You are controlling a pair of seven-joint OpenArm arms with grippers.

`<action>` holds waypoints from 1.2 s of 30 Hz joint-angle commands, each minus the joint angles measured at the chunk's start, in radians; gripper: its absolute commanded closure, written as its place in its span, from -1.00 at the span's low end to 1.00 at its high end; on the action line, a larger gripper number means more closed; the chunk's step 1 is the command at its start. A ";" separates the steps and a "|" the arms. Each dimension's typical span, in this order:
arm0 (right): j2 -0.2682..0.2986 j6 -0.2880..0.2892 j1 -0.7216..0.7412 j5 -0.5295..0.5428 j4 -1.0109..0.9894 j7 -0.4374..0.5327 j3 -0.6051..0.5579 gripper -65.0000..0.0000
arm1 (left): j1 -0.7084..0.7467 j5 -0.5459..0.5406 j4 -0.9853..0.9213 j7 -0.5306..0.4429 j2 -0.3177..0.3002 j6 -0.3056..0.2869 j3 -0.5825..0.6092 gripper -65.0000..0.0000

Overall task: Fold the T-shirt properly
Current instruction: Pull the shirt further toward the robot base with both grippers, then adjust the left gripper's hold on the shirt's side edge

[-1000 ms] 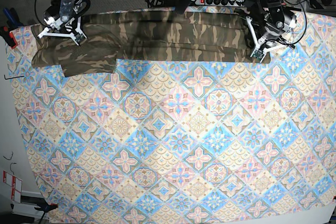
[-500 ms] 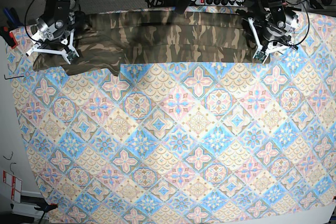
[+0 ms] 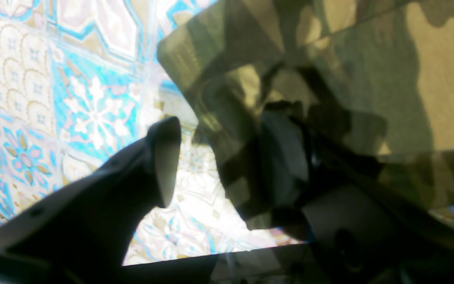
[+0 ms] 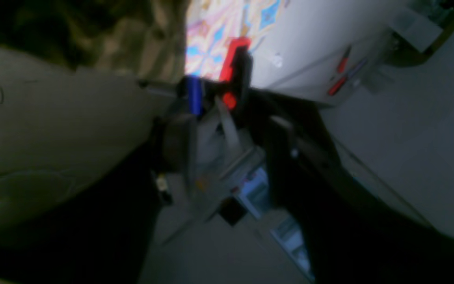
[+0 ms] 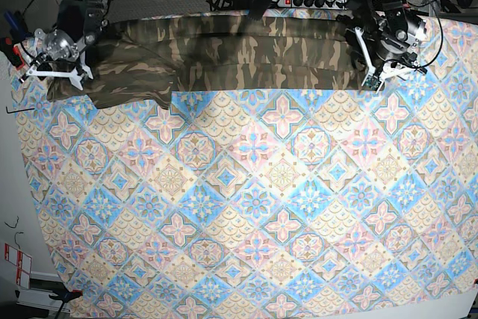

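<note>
I have the T-shirt lying as a long folded band along the far edge of the worktop, on the patterned tablecloth.

Going left to right in the base view, the right end effector comes first. It sits at the band's left end, over the bunched sleeve part, near the worktop's edge. Its wrist view is blurred, but the 2 fingers stand apart with nothing between them, and camouflage cloth shows only at the upper left of that picture. I judge the risk here is a finger catching the loose sleeve on the way off and dragging the fold open, or the arm straying past the edge.

The left end effector is at the band's right end. Its wrist view shows the fingers spread: 1 finger is bare over the tablecloth, and the shirt's corner drapes over the other. Nothing is pinched. My worry is that draped corner; if it clings to the finger when I lift, it could peel back and skew the fold line.

The shirt runs from 1 end effector to the other, and both tips are at its outer ends.
</note>
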 commanded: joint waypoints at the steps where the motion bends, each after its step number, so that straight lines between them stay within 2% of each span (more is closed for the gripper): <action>1: 0.002 -0.006 0.016 -0.019 0.017 -0.003 0.002 0.19 | -0.006 -0.020 0.053 -0.016 -0.001 0.009 -0.002 -0.06; 3: -0.027 -0.006 0.045 -0.019 0.019 0.009 0.004 0.19 | -0.006 -0.066 0.113 -0.016 0.017 0.009 -0.002 -0.06; 8: -0.107 -0.006 0.076 -0.020 0.019 0.118 0.005 0.19 | 0.000 -0.157 0.207 -0.010 0.023 0.009 -0.002 -0.07; 17: -0.210 -0.006 0.076 -0.017 0.014 0.227 0.027 0.19 | 0.028 -0.163 0.151 -0.008 0.014 0.009 -0.065 -0.09; 19: -0.231 -0.006 0.077 -0.017 0.013 0.259 0.050 0.19 | 0.021 -0.163 0.131 0.000 0.022 0.009 -0.114 -0.14; 23: -0.233 -0.006 0.076 -0.017 0.008 0.277 0.056 0.19 | -0.021 -0.163 0.114 0.115 0.020 0.009 -0.166 -0.52; 25: -0.233 -0.006 0.076 -0.017 0.008 0.279 0.056 0.19 | -0.057 -0.164 0.104 0.155 0.028 0.009 -0.249 -0.63; 28: -0.233 -0.006 0.076 -0.017 0.008 0.279 0.056 0.19 | -0.074 -0.200 0.078 0.159 0.022 0.009 -0.306 -0.59; 34: -0.239 -0.006 0.076 -0.017 0.008 0.280 0.082 0.19 | -0.060 -0.353 -0.087 0.165 -0.053 0.009 -0.254 -0.49; 36: -0.239 -0.006 0.076 -0.017 0.008 0.280 0.082 0.19 | -0.052 -0.399 -0.146 0.165 -0.059 0.009 -0.234 -0.49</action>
